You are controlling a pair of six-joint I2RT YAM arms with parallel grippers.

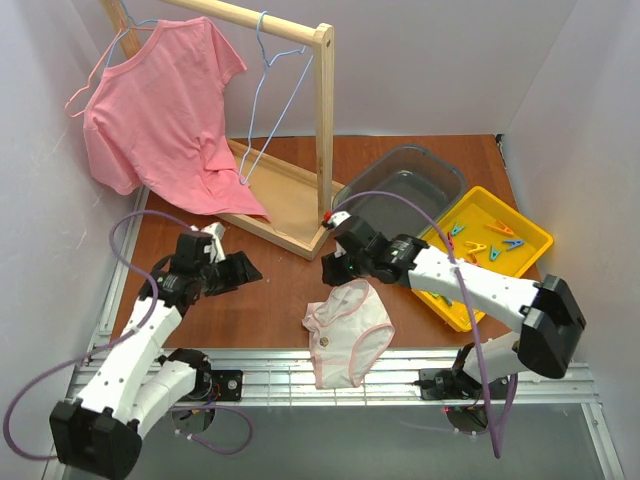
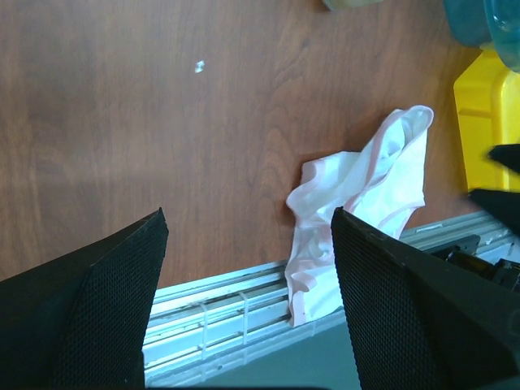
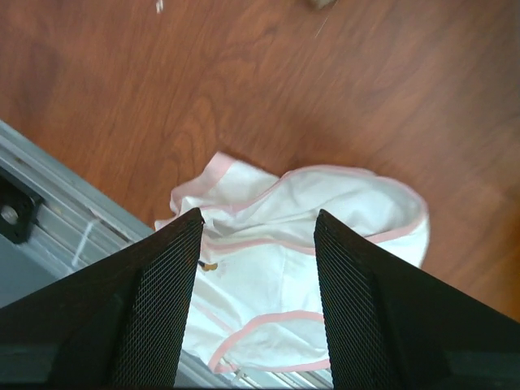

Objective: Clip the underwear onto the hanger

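Two empty hands: your left gripper (image 1: 245, 268) and right gripper (image 3: 258, 219) both gape wide. The underwear (image 1: 350, 335) droops over the table's (image 1: 280, 300) near edge, beneath the right one. Pinch only the trim and it could slide off, well apart from the far hanger (image 1: 243, 178).

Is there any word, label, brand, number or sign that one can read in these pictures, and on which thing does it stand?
There is no readable text.
The underwear has a tiny dark speck beside its pink trim, perhaps a tag, but it is too small to read.
The pink T-shirt, the yellow tray and the grey tub show no lettering.
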